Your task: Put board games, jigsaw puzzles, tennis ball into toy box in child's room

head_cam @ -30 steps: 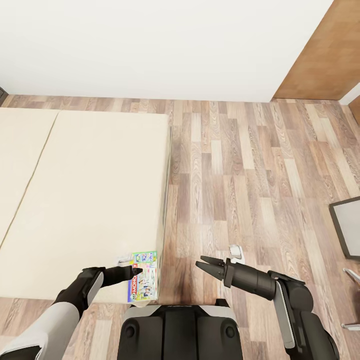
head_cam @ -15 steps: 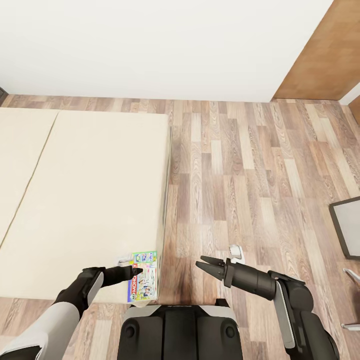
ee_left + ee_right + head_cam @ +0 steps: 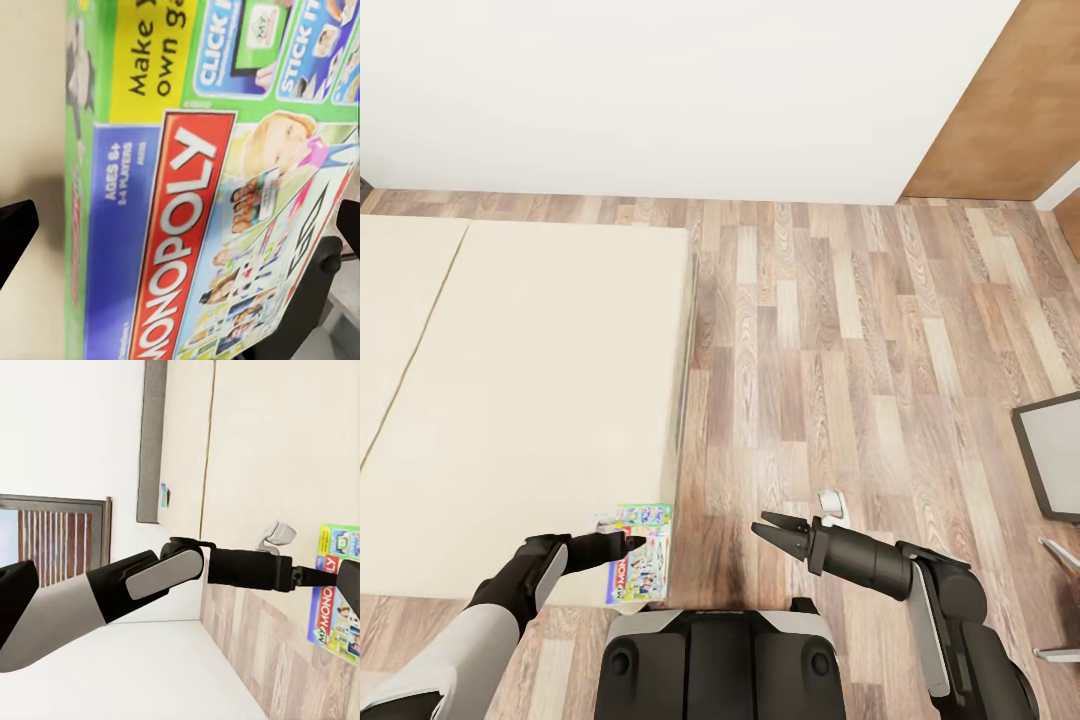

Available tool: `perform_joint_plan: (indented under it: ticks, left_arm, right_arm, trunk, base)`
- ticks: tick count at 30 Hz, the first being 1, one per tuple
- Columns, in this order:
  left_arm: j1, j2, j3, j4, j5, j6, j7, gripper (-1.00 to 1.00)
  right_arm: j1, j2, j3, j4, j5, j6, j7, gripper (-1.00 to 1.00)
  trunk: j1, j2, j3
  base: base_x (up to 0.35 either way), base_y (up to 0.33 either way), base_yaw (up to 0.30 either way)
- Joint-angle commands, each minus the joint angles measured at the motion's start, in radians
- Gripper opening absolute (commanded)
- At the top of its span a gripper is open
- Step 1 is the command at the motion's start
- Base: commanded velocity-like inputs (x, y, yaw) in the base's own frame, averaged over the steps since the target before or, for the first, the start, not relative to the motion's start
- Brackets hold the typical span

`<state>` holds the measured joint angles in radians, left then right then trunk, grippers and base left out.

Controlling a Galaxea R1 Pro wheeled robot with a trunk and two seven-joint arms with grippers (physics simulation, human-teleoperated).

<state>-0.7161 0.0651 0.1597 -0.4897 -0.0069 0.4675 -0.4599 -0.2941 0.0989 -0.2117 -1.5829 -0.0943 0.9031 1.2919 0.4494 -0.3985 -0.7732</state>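
The green Monopoly board game (image 3: 640,565) lies flat on the near right corner of the beige bed (image 3: 520,400). My left gripper (image 3: 632,545) hovers just over it, open; in the left wrist view the box (image 3: 202,225) lies between the spread fingertips (image 3: 15,229). My right gripper (image 3: 762,527) is open and holds nothing, above the plank floor right of the bed. In the right wrist view the Monopoly box (image 3: 334,596) shows past my left arm, and a small blue board game (image 3: 163,495) lies far up the bed by the grey headboard (image 3: 154,435).
A small white-grey camera mount sits on my left gripper beside the Monopoly box. Another small white camera mount sits on my right gripper. A dark-framed grey panel (image 3: 1052,462) stands at the right edge. A brown wooden panel (image 3: 1000,100) meets the white wall.
The whole picture has shifted a little to the left, so the camera moved. Both arms keep their places in the picture, and the grippers stay open.
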Motion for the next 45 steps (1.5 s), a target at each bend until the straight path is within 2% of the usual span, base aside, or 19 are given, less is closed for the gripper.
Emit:
perform_joint_plan:
  ticks: [1,11,17,22,26,28,29,31,32,33,34,38,41,43,45]
  left_arm:
    - [0.000,-0.001,0.006,-0.001,-0.001,0.008,-0.005,1.00]
    - [0.000,0.000,0.006,-0.001,-0.001,0.008,-0.006,1.00]
    - [0.000,0.016,0.016,-0.001,-0.001,0.006,-0.014,1.00]
    - [0.000,0.047,0.075,-0.002,0.001,0.008,-0.017,1.00]
    - [0.000,0.091,0.134,-0.002,0.001,0.028,-0.036,1.00]
    - [0.001,0.115,0.159,-0.003,0.000,0.041,-0.113,1.00]
    - [0.002,0.121,0.164,-0.003,-0.001,0.044,-0.139,1.00]
    - [0.003,0.151,0.174,-0.003,-0.003,0.054,-0.247,1.00]
    - [0.003,0.159,0.175,-0.003,-0.003,0.056,-0.272,1.00]
    - [0.004,0.187,0.178,-0.003,-0.004,0.063,-0.341,1.00]
    - [0.005,0.206,0.179,-0.002,-0.003,0.066,-0.378,1.00]
    - [0.011,0.270,0.182,0.002,0.000,0.077,-0.544,1.00]
    - [0.025,0.288,0.183,0.003,0.000,0.081,-0.650,1.00]
    - [0.044,0.297,0.196,0.003,0.000,0.088,-0.764,1.00]
    - [0.053,0.299,0.209,0.001,-0.003,0.100,-0.841,1.00]
  right_arm:
    - [0.000,0.001,-0.002,0.000,-0.001,0.007,0.003,1.00]
    - [0.000,0.001,-0.002,0.000,-0.001,0.007,0.003,1.00]
    - [0.000,0.001,-0.002,0.000,-0.001,0.007,0.003,1.00]
    - [0.000,0.001,-0.002,0.000,0.000,0.007,0.003,1.00]
    - [0.000,0.002,-0.002,0.000,0.002,0.007,0.002,1.00]
    - [0.000,0.002,-0.002,0.000,0.002,0.007,0.001,1.00]
    - [0.000,0.001,-0.002,0.000,0.002,0.007,0.002,1.00]
    - [0.000,0.001,-0.002,0.000,0.002,0.007,0.002,1.00]
    - [0.000,0.001,-0.002,0.000,0.002,0.007,0.002,1.00]
    - [0.000,0.001,-0.002,0.000,0.003,0.007,0.001,1.00]
    - [0.000,0.002,-0.002,0.000,0.003,0.007,0.001,1.00]
    - [0.000,0.002,-0.002,0.000,0.004,0.007,0.000,1.00]
    - [0.000,0.003,-0.001,0.000,0.004,0.007,-0.007,1.00]
    - [0.001,0.003,-0.001,0.001,0.004,0.007,-0.019,1.00]
    - [0.001,0.004,0.000,0.001,0.004,0.007,-0.030,1.00]
  trunk:
    - [0.001,-0.001,-0.001]
    - [0.001,-0.001,-0.001]
    - [0.001,-0.001,-0.001]
    - [0.001,-0.001,-0.001]
    - [0.001,-0.001,-0.001]
    - [0.001,-0.001,-0.001]
    - [0.001,-0.001,-0.001]
    - [0.001,-0.001,-0.001]
    - [0.001,-0.001,-0.001]
    - [0.001,-0.001,-0.001]
    - [0.001,-0.001,-0.001]
    - [0.001,-0.001,-0.001]
    - [0.001,-0.001,-0.001]
    - [0.001,-0.001,-0.001]
    - [0.001,-0.001,-0.001]
  base:
    - [0.000,-0.003,0.000]
    - [0.000,-0.001,0.000]
    - [0.000,0.000,0.000]
    - [0.000,0.000,0.000]
    - [0.000,0.000,0.000]
    - [0.000,0.000,0.000]
    - [0.000,0.000,0.000]
    - [0.000,0.000,0.000]
    - [0.000,0.000,0.000]
    - [0.000,0.000,0.000]
    - [0.000,0.000,0.000]
    - [0.000,0.000,0.000]
    - [0.000,0.000,0.000]
    - [0.000,0.000,0.000]
    - [0.000,0.000,0.000]
